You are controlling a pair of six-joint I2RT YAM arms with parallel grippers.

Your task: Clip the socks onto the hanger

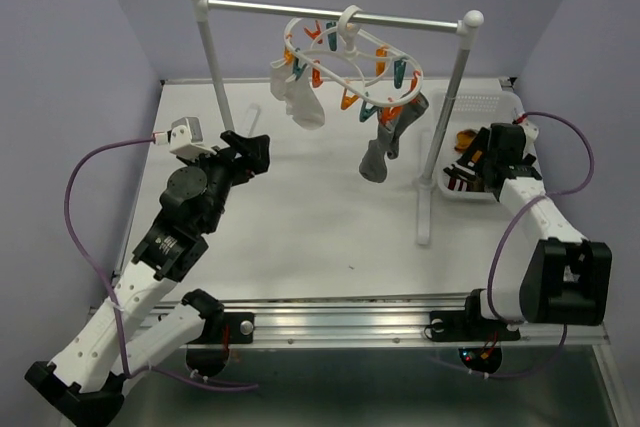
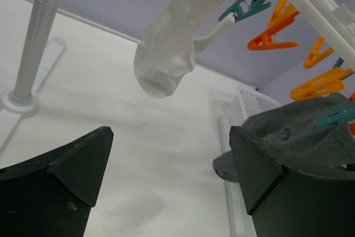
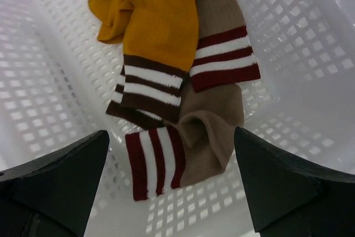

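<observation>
The white oval hanger [image 1: 350, 57] with orange and teal clips hangs from the metal rail. A white sock [image 1: 297, 97] is clipped at its left and a grey sock [image 1: 388, 137] at its right; both show in the left wrist view, the white sock [image 2: 166, 48] and the grey sock [image 2: 299, 131]. My left gripper [image 1: 258, 150] is open and empty, left of and below the hanger. My right gripper [image 1: 478, 159] is open over the white basket [image 3: 288, 37], above a mustard-orange sock [image 3: 155, 15] and beige-pink socks with red and white stripes [image 3: 213, 115].
The rail stand has two white ball-topped posts [image 1: 212, 57], the right one [image 1: 448, 127] standing between the hanger and the basket [image 1: 480, 107]. The rail's left post base shows in the left wrist view [image 2: 22, 98]. Purple walls enclose the table on three sides.
</observation>
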